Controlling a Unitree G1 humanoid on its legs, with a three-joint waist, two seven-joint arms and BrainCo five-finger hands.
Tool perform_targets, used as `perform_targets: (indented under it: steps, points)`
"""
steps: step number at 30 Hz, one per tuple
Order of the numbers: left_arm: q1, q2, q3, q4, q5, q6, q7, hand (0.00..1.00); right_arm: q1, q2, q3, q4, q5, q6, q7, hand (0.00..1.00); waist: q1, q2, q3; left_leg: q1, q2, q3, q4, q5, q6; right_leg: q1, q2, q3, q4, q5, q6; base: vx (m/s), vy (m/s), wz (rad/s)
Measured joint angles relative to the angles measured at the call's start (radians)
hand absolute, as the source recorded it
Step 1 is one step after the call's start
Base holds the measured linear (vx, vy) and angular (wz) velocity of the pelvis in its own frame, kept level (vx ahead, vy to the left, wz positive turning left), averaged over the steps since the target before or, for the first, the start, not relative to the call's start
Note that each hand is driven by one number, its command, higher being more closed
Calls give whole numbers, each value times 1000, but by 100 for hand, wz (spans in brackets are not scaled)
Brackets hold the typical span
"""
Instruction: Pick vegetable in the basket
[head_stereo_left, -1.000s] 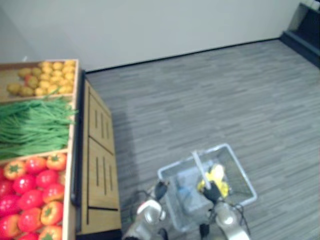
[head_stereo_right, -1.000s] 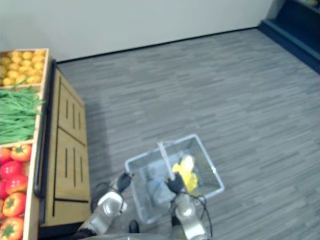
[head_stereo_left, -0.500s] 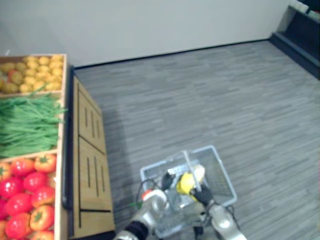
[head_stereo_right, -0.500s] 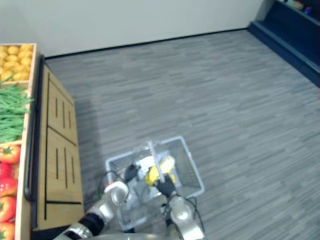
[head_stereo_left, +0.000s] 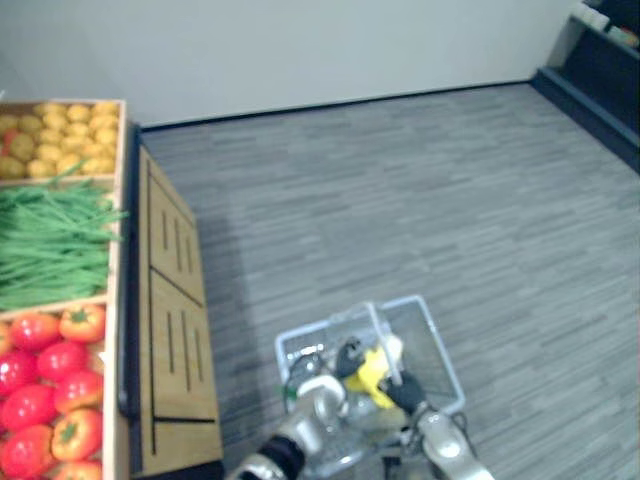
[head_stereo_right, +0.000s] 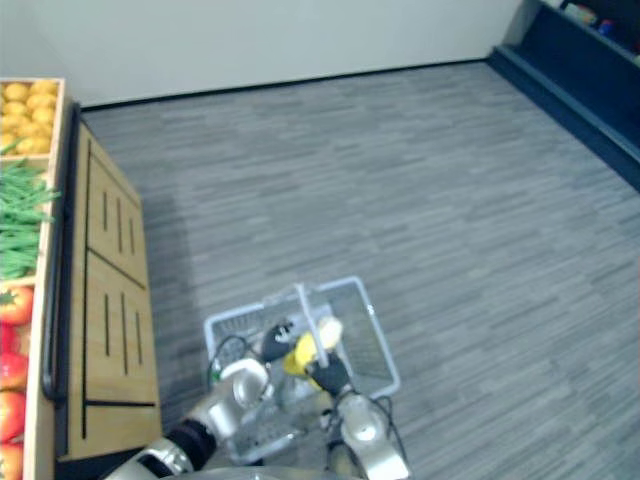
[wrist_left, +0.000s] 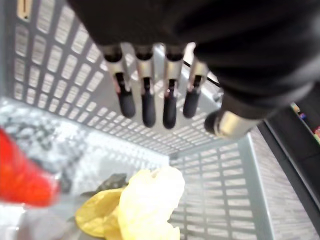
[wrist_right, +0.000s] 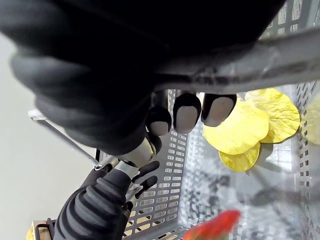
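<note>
Left hand (wrist_left: 148, 102), fingers straight, hovers at 9 o'clock of the crinkly yellow vegetable (wrist_left: 147, 202); right hand (wrist_right: 186, 111) clenches the basket handle (wrist_right: 250, 62).

**My left hand** (wrist_left: 165, 30): back and wrist under a dark ribbed cover. The silver fingers (wrist_left: 148, 97) stand in a row, each with a dark rounded tip, and the thumb (wrist_left: 226, 123) is a silver cylinder.

**My right hand** (wrist_right: 100, 65): the same dark cover, with paler fingertip pads.

**My left arm** (head_stereo_right: 215, 415) and **right arm** (head_stereo_right: 362, 435): silver-grey and rounded.
</note>
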Motion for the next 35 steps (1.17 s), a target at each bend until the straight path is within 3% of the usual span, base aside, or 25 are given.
perform_targets:
  steps: [6,11,13,14,16,20,24,28,30,35]
  points:
    - [15,1,51,-50,-10,-1,30,0,15,3,-49,0,-6,0,-5,100,0,0,0,16,-1,-1,-3,0,0,14,-1,-4,0,0,0,-17,-7,0]
    - [98,32,190,-253,-60,-28,38,0,21,40,-231,29,-51,2,-32,100,3,1,0,18,-5,-4,-3,4,3,18,-5,-6,0,0,0,-5,-2,1]
    - [173,52,316,-414,-175,-51,54,0,26,57,-377,70,-71,9,-53,100,5,2,-1,19,-7,-16,-3,7,5,23,-7,-16,0,0,0,-38,-19,10]
    - [179,58,333,-427,-194,-56,55,0,26,57,-393,74,-71,10,-57,100,5,3,-1,18,-7,-18,-3,7,5,23,-7,-17,0,0,0,-33,-19,15]
    - [240,92,474,-508,-327,-86,55,0,29,58,-523,109,-70,32,-97,100,6,11,-6,15,-9,-27,-3,12,6,26,-9,-30,0,0,0,-31,-18,13]
    - [292,100,596,-529,-442,-100,65,0,28,57,-612,144,-71,47,-131,100,9,22,-12,15,-13,-33,-3,16,9,30,-13,-37,0,0,0,-38,-14,8]
    - [315,77,666,-423,-554,-101,64,0,24,53,-674,168,-72,53,-137,100,12,34,-19,24,-18,-50,-6,23,11,46,-20,-54,0,-1,0,-49,-8,12]
    - [314,82,755,-195,-560,-86,58,0,20,40,-702,202,-71,71,-149,100,12,37,-21,36,-16,-52,-18,29,7,54,-18,-58,0,-1,0,-71,-28,2]
    - [317,92,801,-38,-565,-70,26,0,6,19,-739,243,-71,75,-156,100,12,40,-22,42,-16,-52,-27,31,1,56,-17,-59,0,-1,0,-51,-17,1]
    - [340,104,834,137,-597,-56,-60,0,-26,-15,-795,324,-82,100,-155,100,18,57,-34,47,-16,-52,-31,31,0,59,-18,-59,0,-2,-1,-20,-6,0]
